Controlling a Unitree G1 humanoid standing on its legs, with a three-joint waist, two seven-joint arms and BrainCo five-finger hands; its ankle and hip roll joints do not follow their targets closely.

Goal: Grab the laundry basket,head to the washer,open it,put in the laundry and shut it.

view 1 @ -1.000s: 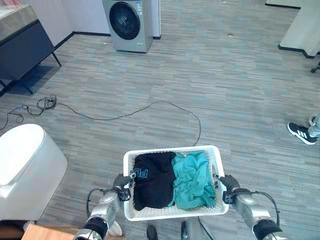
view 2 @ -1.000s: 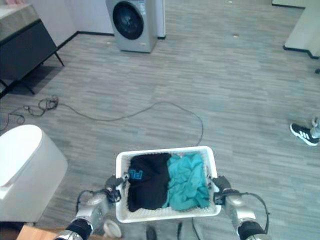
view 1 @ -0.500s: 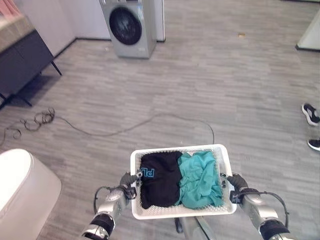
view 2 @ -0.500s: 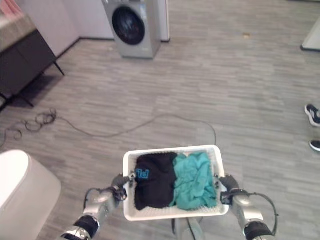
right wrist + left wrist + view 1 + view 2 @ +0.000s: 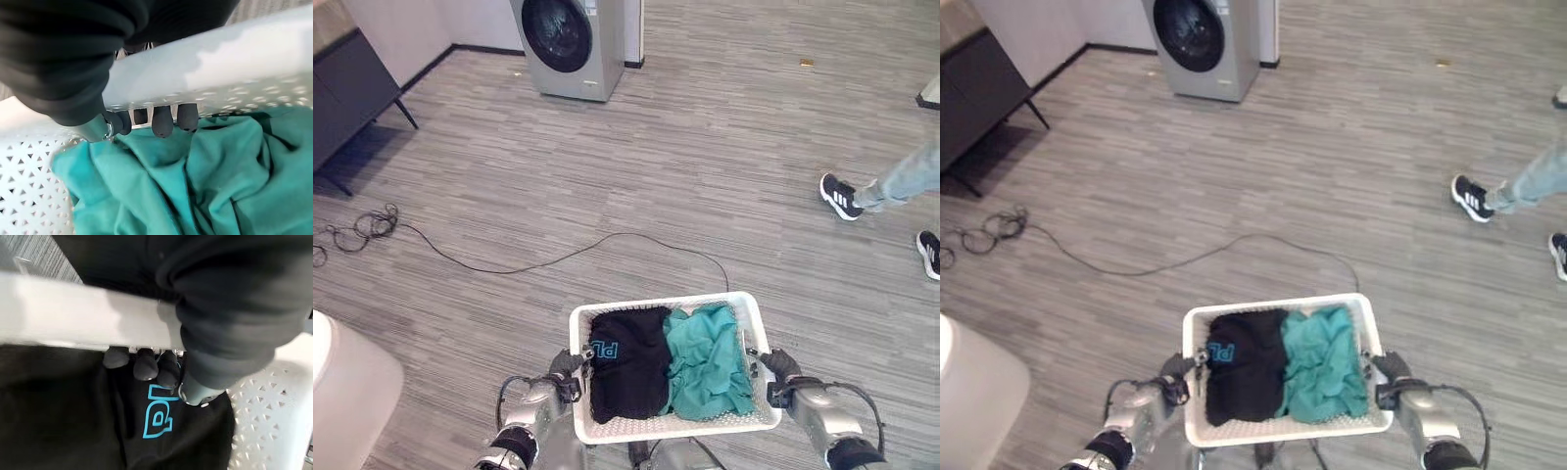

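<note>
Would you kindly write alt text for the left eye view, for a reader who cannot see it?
Both robot hands, left hand and right hand, grip the sides of a white laundry basket holding a black garment and a teal garment. Ahead across grey flooring stands the washer, door closed; a person's legs show at right.

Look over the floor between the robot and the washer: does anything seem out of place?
A thin black cord trails loose across the floor between the laundry basket and washer, tangled at one end: it looks like a trip risk.

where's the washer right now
The washer stands at the far end of the floor, up and to the robot's left in the eye views, well beyond the carried basket.
</note>
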